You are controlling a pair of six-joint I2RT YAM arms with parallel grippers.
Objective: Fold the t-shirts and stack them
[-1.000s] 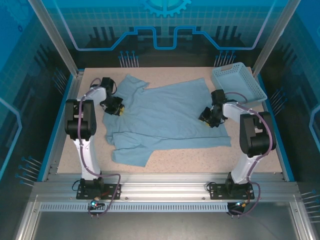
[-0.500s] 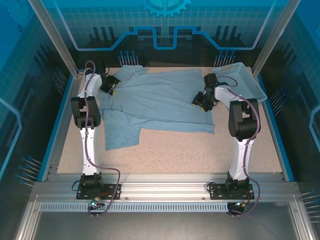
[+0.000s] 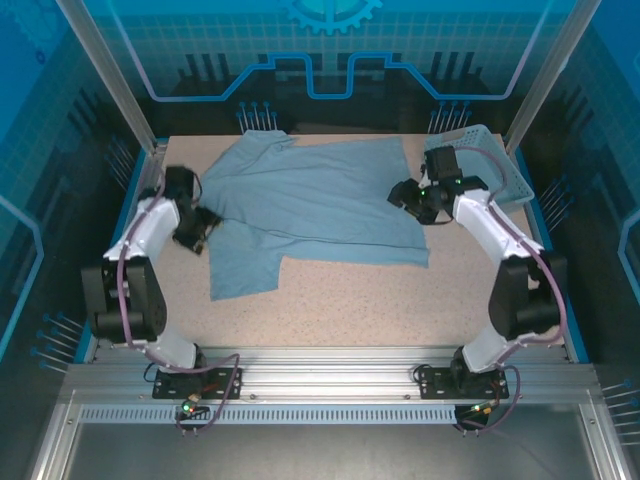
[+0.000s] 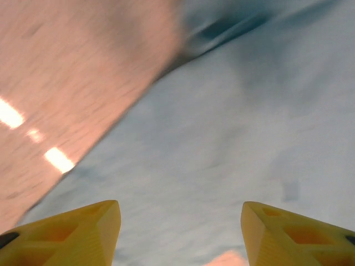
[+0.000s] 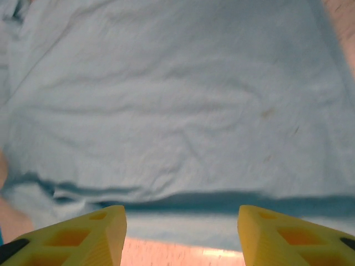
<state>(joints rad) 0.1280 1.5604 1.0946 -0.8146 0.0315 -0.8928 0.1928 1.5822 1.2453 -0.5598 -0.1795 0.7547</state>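
L gripper (image 4: 180,235) hovers w/ yellow fingers (image 4: 83,233) spread wide, nothing between them, over the left edge of the pale blue t-shirt (image 3: 320,205), bare table (image 3: 380,300) beside it; R gripper (image 5: 182,235) likewise wide & empty above the shirt's right side, near the mesh basket (image 3: 505,170); shirt lies spread across the table's far half.
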